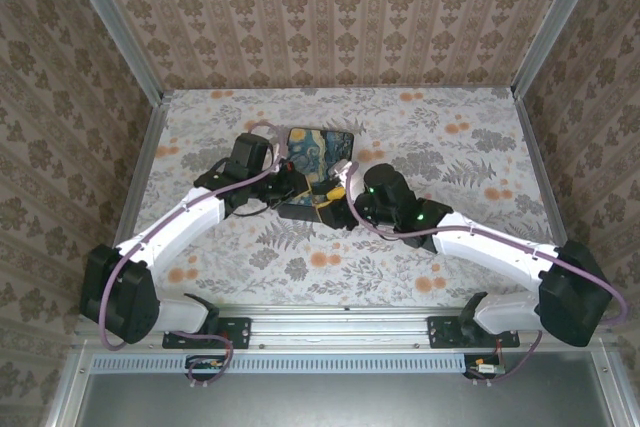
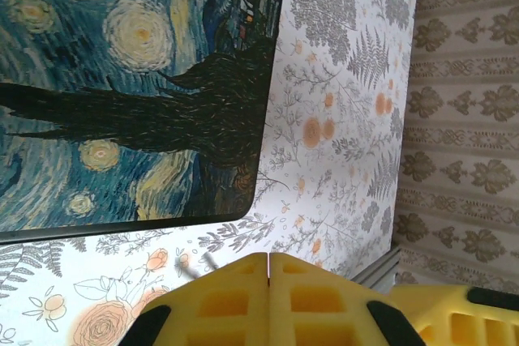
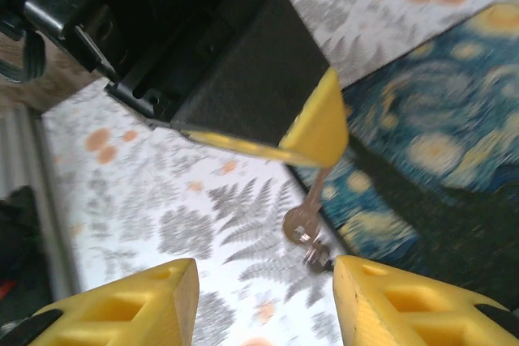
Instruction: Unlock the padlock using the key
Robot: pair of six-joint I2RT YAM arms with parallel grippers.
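In the right wrist view the key (image 3: 305, 218) is a thin metal one hanging bow-down from the yellow fingertips (image 3: 315, 123) of my left gripper, which is shut on its blade. A small ring cluster dangles under the bow. My right gripper (image 3: 263, 277) is open, and its yellow fingers flank the key from below without touching it. From above, both grippers meet at the near edge of the black box with the painted lid (image 1: 318, 142). In the left wrist view my left gripper (image 2: 268, 258) has its pads pressed together. The padlock is hidden.
The box's blue-and-yellow lid (image 2: 122, 95) lies just beyond the left fingers. Flower-patterned floor (image 1: 470, 157) spreads to the right and front of the box, bounded by papered walls and the metal rail (image 1: 340, 322) at the near edge.
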